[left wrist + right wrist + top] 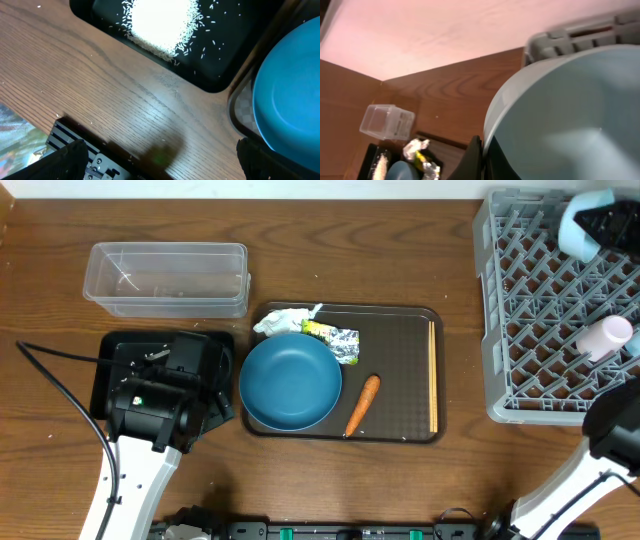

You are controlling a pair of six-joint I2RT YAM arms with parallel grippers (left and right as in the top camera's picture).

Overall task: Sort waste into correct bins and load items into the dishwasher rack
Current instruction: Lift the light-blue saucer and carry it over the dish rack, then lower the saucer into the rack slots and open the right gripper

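The small light-blue bowl (560,120) is a hard, smooth-walled round dish, likely light but slippery and easy to chip. Its thin rim is the sensible place to take it, with a firm pinch and a soft set-down. It hangs over the far corner of the large square grey plastic dishwasher rack (545,310). The right gripper (479,159) appears to be clamped on that rim, and both dark fingers show in the wrist view. A small white-pinkish cup (604,338) rests among the rack's lattice pegs. The left gripper (162,162) hovers with its fingers wide apart and holding nothing, just off the corner of the shallow black rectangular tray (230,65). In that tray the heap of white rice (160,22) lies loose and granular, with stray grains around it. On the dark brown serving tray (400,360) sits the large dark-blue bowl (290,382), probably heavier and also best gripped at the rim. Touching its far edge are the crumpled white paper (283,321) and the crinkled silver and green-yellow foil wrapper (338,342), both soft and crushable. The small orange carrot (362,405) is firm, tapered and apt to roll. The pair of thin wooden chopsticks (433,375) lies flat, stiff and hard to pinch. The clear plastic rectangular tub (165,278) stands behind the black tray.
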